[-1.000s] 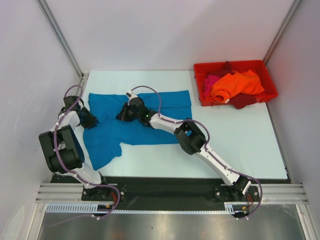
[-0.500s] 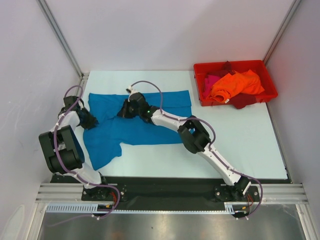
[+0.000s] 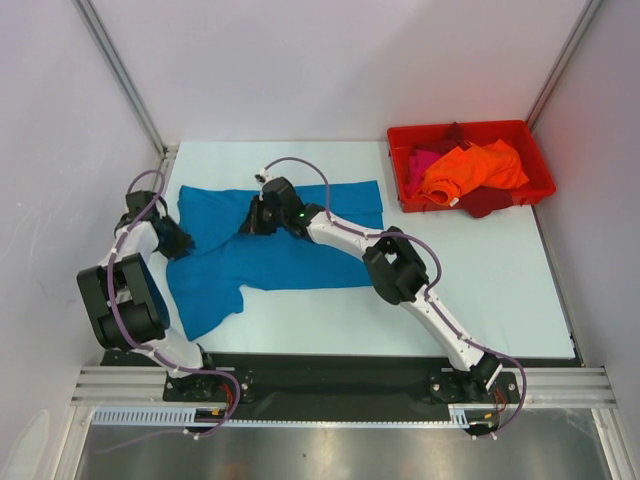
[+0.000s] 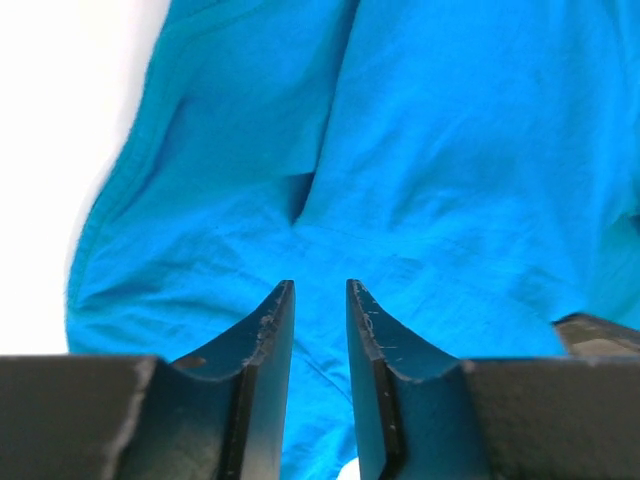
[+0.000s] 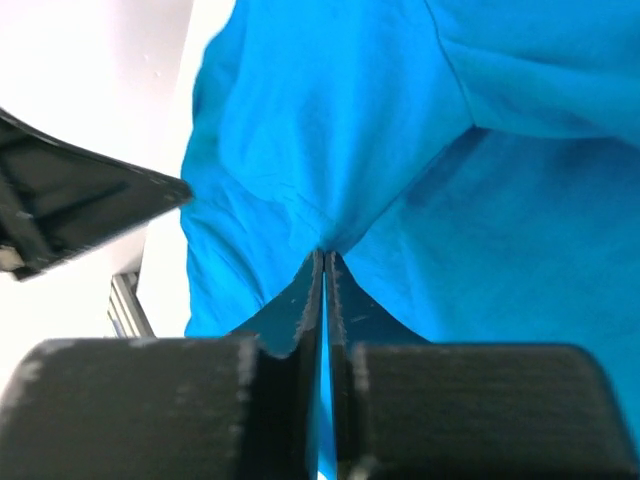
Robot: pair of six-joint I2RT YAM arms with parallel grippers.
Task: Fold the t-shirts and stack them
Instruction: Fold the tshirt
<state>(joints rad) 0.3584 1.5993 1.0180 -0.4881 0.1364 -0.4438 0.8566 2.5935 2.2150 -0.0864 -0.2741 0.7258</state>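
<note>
A teal-blue t-shirt [image 3: 270,255] lies spread and rumpled on the left half of the white table. My right gripper [image 3: 252,222] is shut on a pinch of its cloth near the upper middle; the cloth gathers into the jaws in the right wrist view [image 5: 324,250]. My left gripper [image 3: 186,242] sits low at the shirt's left edge, its jaws a little apart over the teal-blue cloth [image 4: 400,170], with nothing clearly held. Orange [image 3: 470,172], magenta-pink [image 3: 418,165] and dark red [image 3: 487,203] t-shirts lie heaped in the bin.
A rigid red plastic bin [image 3: 545,187] stands at the table's back right. White walls with metal posts enclose the table on three sides. The arm bases are bolted to a black rail [image 3: 320,375] along the near edge.
My right gripper has moved a little toward the back of the table with the pinched cloth, and the right arm has bent a little more. The left gripper has stayed put.
</note>
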